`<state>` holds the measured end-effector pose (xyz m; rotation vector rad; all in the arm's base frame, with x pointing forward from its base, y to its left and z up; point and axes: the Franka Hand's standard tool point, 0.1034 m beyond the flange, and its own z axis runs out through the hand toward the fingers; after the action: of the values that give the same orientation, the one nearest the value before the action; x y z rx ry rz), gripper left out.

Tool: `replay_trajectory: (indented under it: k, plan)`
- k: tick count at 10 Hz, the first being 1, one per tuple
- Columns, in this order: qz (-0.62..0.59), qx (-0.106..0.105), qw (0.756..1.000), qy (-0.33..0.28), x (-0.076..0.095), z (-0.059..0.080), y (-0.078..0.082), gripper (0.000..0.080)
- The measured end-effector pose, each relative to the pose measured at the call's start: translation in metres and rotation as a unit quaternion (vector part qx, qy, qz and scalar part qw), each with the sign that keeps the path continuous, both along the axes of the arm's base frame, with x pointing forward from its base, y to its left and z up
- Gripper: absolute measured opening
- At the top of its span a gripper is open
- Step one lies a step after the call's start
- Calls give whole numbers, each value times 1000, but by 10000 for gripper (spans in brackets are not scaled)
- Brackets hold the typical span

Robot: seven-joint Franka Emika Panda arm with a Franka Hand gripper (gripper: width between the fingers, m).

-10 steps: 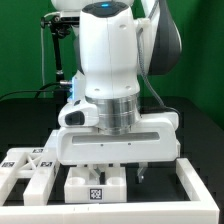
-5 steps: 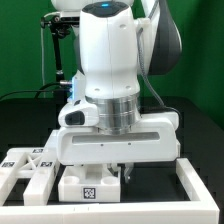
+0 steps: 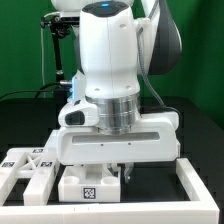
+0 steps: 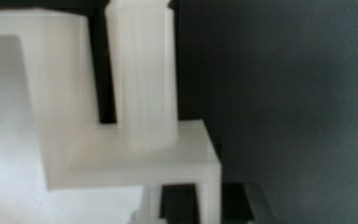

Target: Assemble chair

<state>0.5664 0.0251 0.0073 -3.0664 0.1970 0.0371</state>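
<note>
The gripper hangs low over the chair's pieces at the front of the table. Its two dark fingertips are nearly together, with a thin white wall held between them. Right in front of them sits a white block with a black-and-white tag on its face. The wrist view shows a white post ending in a cube, lying against a larger white piece. The gripper is shut on the white block's thin wall.
In the exterior view, a white tagged piece lies at the left. A long white bar runs along the right. Dark table lies beside the post. The arm's bulky hand hides whatever is directly under it.
The fingers stood apart one second ago and have since closed. The white tagged block now sits a little further to the exterior view's left. The arm's body has not moved.
</note>
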Motion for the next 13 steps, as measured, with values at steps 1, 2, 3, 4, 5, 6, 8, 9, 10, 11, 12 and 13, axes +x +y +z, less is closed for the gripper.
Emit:
replay_trajectory:
  k: [1,2,3,4,5,6,8,9,10,11,12,13]
  plan:
    - [1,1,1000,-1,1,0,2,31]
    - [9,4,1000,-4,7,1,14,31]
    - [15,5,1000,-6,15,2,24,31]
    - [18,7,1000,-13,27,2,40,31]
    - [26,8,999,-19,35,2,52,31]
    - [29,8,999,-21,38,3,60,31]
    - [39,9,999,-25,40,4,78,31]
    - [44,9,999,-25,39,4,85,31]
    - [45,9,999,-26,39,4,86,31]
    - [47,9,999,-25,39,4,89,31]
    - [50,9,998,-25,38,4,92,31]
    - [52,9,998,-25,37,4,94,31]
